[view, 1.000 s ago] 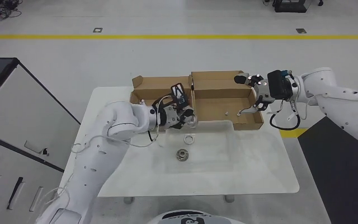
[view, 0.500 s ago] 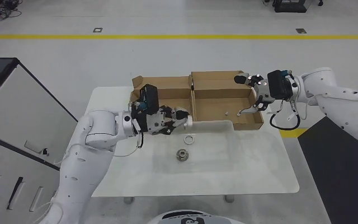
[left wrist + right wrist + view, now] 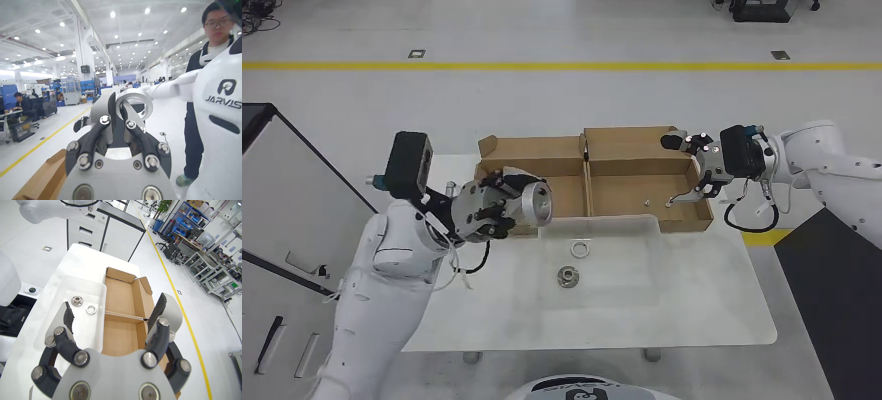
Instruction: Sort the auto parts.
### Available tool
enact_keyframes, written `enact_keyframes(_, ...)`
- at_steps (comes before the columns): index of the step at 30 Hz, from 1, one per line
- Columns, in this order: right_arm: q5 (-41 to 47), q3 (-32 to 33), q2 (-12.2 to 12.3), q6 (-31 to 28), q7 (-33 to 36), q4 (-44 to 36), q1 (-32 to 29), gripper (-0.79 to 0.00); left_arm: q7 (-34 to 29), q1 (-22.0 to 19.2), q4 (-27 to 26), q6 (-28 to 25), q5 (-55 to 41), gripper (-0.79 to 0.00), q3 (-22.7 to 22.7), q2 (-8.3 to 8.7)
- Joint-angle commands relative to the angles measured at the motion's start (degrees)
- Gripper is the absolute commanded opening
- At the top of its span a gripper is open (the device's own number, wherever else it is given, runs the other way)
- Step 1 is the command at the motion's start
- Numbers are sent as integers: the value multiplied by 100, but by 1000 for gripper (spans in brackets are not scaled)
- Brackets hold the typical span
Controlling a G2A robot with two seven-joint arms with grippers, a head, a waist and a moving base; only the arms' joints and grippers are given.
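Ring (image 3: 148,103) in left claw (image 3: 118,108) — aloft, right claw (image 3: 114,306) spread

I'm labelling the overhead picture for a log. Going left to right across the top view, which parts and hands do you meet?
Left hand shut on the large metal ring → flanged hub in the clear tray → open right hand over the cardboard box's right compartment.

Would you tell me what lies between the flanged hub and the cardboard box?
A small metal ring lies between the flanged hub and the cardboard box, as the top view shows.
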Motion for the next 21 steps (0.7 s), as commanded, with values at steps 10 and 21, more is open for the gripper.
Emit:
enact_keyframes(10, 0, 0, 0, 0, 0, 0, 0, 0, 1135, 97, -444, 0, -202, -785, 144, 223)
enact_keyframes(21, 0, 0, 0, 0, 0, 0, 0, 0, 1313, 247, -609, 73, -602, -785, 295, 202)
